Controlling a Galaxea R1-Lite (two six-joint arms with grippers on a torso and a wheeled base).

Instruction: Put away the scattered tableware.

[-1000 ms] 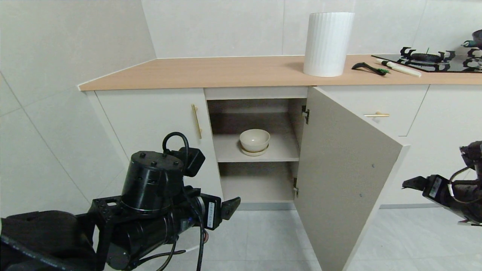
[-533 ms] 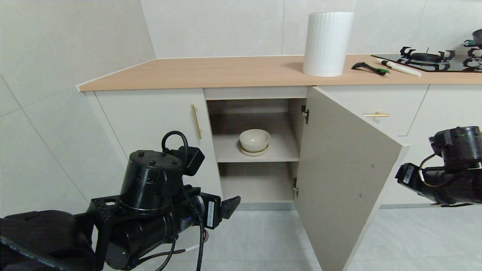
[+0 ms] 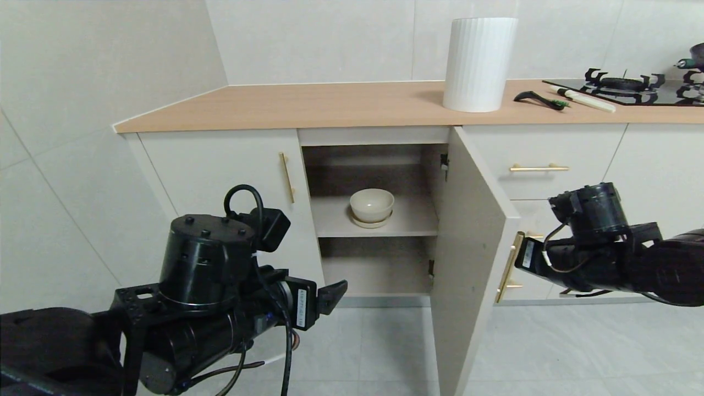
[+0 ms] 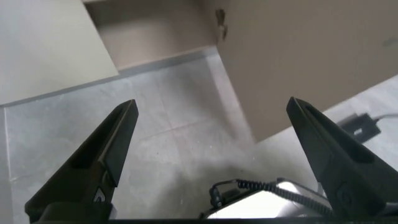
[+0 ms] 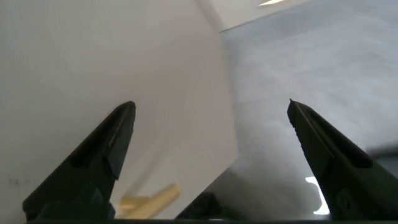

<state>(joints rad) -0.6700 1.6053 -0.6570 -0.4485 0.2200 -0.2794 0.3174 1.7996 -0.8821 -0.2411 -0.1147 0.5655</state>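
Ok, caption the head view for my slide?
Right gripper by the handle of the half-open cabinet door; bowl inside on the shelf; left gripper open, low.

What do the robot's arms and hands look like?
The left arm and right arm are black, each with a round drum-shaped part, looping black cables and a small white sticker. The left hand and right hand each have two pointed black fingers, like wedges.

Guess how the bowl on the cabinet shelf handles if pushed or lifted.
The bowl looks like glazed ceramic: probably rigid, breakable, slick at the rim. It sits on a small plate, so a push may shift both on the shelf. Low and wide, it seems unlikely to tip.
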